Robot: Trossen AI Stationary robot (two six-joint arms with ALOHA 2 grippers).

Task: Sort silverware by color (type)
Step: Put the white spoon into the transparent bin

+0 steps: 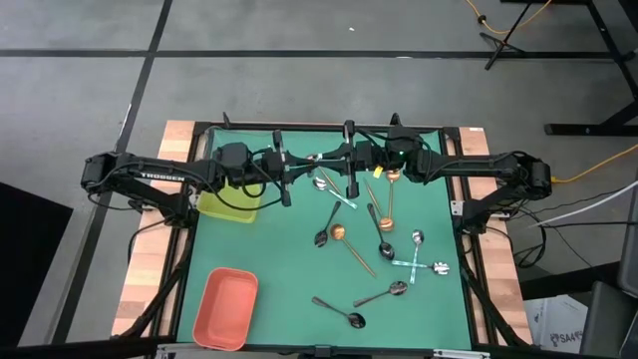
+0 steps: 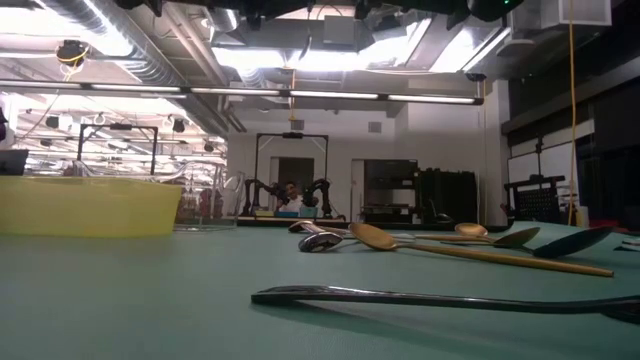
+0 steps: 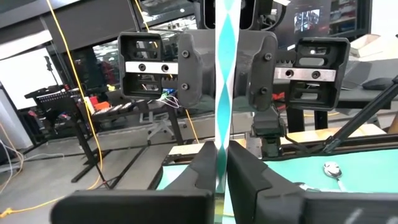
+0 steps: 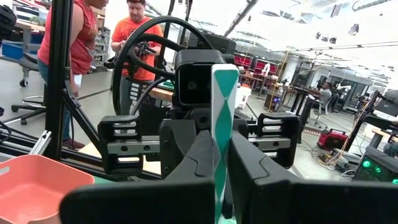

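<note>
Reaching in level from 9 o'clock with the left arm and from 3 o'clock with the right, elbows out past the table sides, wrists straight, meeting nose to nose above the 12 o'clock part of the green mat (image 1: 299,269). Pinching with the left gripper (image 3: 222,146) a thin teal-and-white striped strip (image 3: 227,93), fingers (image 3: 202,163) drawn narrow against its flat sides. Clamping the same strip from the opposite side with the right gripper (image 4: 224,143), fingers likewise tight on it. Holding it off the mat between the two pincers, squarely across each wrist camera's line of sight; cannot tell from these views whether a spoon bowl sits at its end. Lying loose on the mat from the centre out toward 3 and 5 o'clock: copper spoons (image 1: 339,231), silver spoons (image 1: 417,239) and dark spoons (image 1: 339,311), several crossing or touching one another. Resting at 10 o'clock, just under the left wrist, a yellow-green tray (image 1: 229,207); at 7 o'clock, well apart from the spoons, a salmon-orange tray (image 1: 225,307). Standing in the room behind the left arm, two people (image 4: 134,31).
</note>
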